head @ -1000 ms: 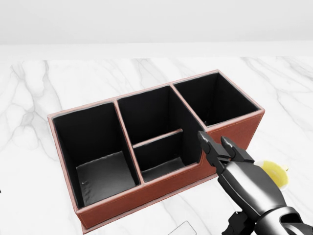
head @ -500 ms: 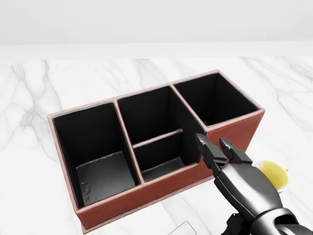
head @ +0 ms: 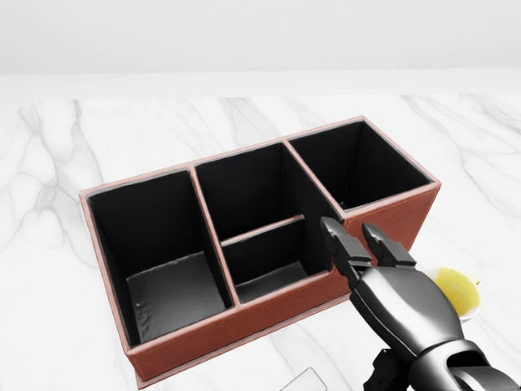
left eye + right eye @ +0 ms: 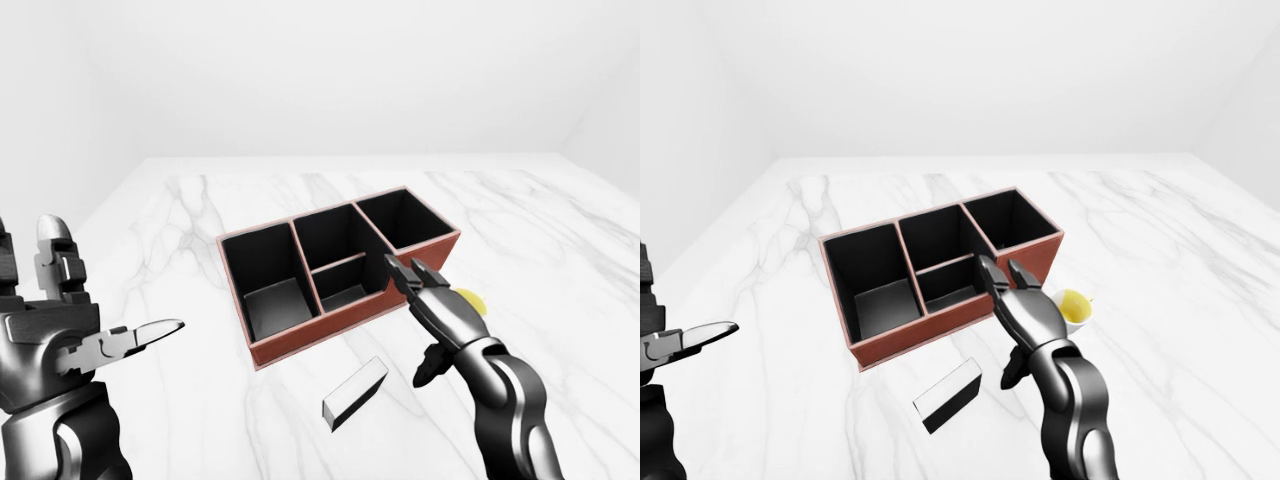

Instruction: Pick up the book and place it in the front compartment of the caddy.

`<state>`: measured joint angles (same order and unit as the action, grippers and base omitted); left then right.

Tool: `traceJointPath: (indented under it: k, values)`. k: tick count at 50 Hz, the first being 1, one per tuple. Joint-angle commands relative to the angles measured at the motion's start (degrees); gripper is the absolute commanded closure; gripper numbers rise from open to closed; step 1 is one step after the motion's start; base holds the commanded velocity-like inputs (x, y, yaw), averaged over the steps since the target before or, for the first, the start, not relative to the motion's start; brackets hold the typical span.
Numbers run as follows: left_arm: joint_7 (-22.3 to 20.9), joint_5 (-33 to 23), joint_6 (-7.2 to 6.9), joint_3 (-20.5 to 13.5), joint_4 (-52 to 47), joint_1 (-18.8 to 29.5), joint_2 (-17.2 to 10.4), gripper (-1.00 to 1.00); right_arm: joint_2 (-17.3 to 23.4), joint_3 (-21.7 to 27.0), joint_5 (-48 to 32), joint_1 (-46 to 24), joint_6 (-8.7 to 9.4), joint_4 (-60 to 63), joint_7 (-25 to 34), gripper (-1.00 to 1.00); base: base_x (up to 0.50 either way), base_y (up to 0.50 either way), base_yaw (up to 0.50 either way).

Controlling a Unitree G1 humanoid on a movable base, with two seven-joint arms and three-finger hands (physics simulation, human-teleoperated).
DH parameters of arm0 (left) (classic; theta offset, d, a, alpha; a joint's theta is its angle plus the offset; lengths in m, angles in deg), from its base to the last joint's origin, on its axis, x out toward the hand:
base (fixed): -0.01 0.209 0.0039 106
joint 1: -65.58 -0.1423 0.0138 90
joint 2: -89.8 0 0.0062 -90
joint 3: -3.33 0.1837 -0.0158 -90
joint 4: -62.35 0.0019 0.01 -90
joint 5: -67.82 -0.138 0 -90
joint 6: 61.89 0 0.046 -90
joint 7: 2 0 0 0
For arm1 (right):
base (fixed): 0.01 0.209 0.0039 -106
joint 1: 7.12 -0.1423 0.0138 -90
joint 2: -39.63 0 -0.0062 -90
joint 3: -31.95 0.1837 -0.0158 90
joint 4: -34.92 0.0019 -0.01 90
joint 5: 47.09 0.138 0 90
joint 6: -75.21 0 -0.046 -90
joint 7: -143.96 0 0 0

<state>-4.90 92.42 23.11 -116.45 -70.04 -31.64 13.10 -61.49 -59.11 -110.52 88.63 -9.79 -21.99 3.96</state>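
Your right hand (image 3: 362,242) hovers empty, fingers together, over the caddy's (image 4: 300,345) near wall. The book (image 4: 355,392) lies on the table (image 4: 560,260) just below the caddy. Your left hand (image 4: 75,335) is spread, well apart.

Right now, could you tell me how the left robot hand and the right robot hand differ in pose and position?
The left robot hand is raised at the left edge of the left-eye view, far from the caddy; the right robot hand reaches over the caddy's near wall. The left one's fingers spread wide, the right one's point forward together. Both are empty; the book lies on the table between them.
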Motion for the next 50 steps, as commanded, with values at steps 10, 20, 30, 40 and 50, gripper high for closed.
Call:
traceJointPath:
  k: [10, 20, 30, 40, 50]
  values:
    - [-0.51, 0.34, 0.00, -0.51, 0.21, -0.69, 0.39, -1.00, -0.47, -1.70, -1.91, 0.71, 0.00, -0.85, 0.00, -1.00, 0.00, 0.00, 0.00]
    - [-0.69, 0.46, 0.00, -0.71, 0.28, -0.91, 0.50, -1.00, -0.65, -2.56, -2.96, 0.29, 0.00, -0.79, 0.00, -1.00, 0.00, 0.00, 0.00]
    - [-0.66, 1.04, 0.00, -1.25, 0.52, -0.88, 0.50, -1.00, -1.29, -4.86, -4.16, 0.70, 0.00, -1.87, 0.00, -1.00, 0.00, 0.00, 0.00]
    - [-0.65, 1.35, 0.00, -1.34, 0.91, -0.97, 0.43, -1.00, -1.34, -5.80, -4.94, 0.56, 0.00, -1.90, 0.00, -1.00, 0.00, 0.00, 0.00]
    - [-0.63, 1.18, 0.00, -1.17, 0.62, -1.02, 0.50, -1.00, -1.48, -8.02, -5.92, 2.06, 0.00, -2.68, 0.00, -1.00, 0.00, 0.00, 0.00]
